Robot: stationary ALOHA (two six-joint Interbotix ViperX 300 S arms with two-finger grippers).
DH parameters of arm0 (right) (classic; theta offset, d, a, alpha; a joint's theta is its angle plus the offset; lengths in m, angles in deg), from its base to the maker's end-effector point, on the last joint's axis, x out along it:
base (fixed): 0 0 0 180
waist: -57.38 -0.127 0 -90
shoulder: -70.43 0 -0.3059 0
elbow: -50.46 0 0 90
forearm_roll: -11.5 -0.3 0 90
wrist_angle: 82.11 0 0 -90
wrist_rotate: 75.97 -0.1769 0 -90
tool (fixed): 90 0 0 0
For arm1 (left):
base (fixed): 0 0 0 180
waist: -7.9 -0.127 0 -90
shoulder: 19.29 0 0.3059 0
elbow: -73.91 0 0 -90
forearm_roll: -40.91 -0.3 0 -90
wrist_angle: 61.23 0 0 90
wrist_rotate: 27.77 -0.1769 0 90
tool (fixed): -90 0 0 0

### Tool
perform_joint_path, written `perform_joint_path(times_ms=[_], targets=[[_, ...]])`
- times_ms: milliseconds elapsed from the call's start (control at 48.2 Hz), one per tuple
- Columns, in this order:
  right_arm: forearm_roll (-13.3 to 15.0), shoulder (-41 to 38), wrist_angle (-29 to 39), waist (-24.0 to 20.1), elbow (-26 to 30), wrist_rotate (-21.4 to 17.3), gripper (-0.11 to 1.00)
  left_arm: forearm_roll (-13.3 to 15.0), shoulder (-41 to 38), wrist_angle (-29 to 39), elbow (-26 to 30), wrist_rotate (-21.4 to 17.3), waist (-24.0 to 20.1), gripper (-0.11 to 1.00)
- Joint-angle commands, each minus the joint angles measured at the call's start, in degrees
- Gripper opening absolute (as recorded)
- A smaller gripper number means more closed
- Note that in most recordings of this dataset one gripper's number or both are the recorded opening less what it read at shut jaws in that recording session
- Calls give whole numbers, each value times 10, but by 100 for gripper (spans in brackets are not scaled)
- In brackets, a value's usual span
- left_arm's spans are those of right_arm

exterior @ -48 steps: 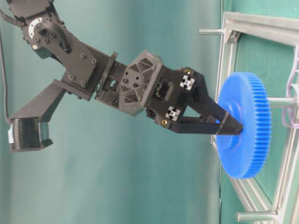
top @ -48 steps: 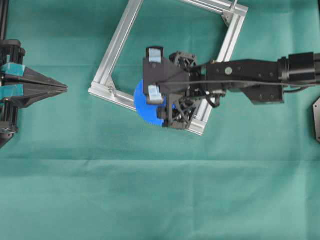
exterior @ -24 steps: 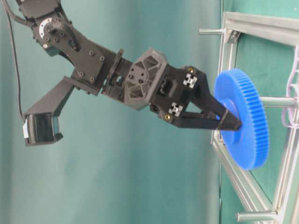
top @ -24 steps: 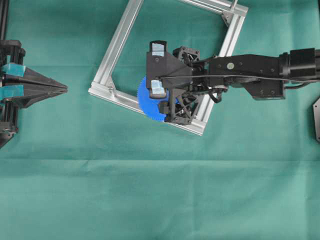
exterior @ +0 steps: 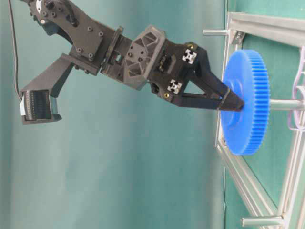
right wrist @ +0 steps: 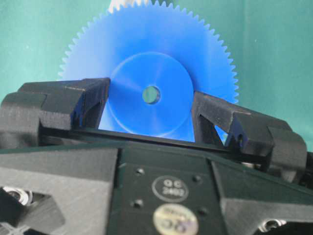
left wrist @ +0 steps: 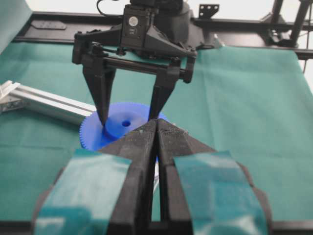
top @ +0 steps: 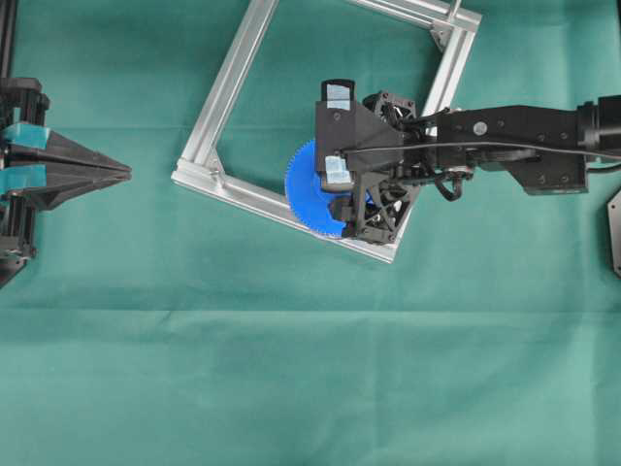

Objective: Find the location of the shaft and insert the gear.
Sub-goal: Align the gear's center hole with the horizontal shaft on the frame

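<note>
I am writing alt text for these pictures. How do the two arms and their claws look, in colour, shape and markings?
Both arms are matte black plastic with lattice cut-outs and visible screws. The right claw has tapering pointed fingers, a thin black cable along its arm and a round stamp reading "QC". The left claw has wedge fingers with teal tape on them.

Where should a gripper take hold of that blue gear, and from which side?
By the raised round hub, from the face side along the hole's axis, as the right gripper holds the gear. The hub's smooth wall suits the fingers; the rim is toothed.
</note>
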State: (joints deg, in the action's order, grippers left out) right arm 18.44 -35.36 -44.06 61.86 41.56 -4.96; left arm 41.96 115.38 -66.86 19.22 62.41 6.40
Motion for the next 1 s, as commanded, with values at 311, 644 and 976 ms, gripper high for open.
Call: perform_joint_path(times_ms=[311, 644, 976], targets=[[-5, 13, -18, -47, 4, -1, 69, 1, -2, -3, 16, 1, -1, -1], [-10, 12, -18, -67, 4, -15, 69, 1, -2, -3, 15, 1, -1, -1], [-7, 7, -22, -67, 14, -13, 69, 1, -2, -3, 16, 1, -2, -1]])
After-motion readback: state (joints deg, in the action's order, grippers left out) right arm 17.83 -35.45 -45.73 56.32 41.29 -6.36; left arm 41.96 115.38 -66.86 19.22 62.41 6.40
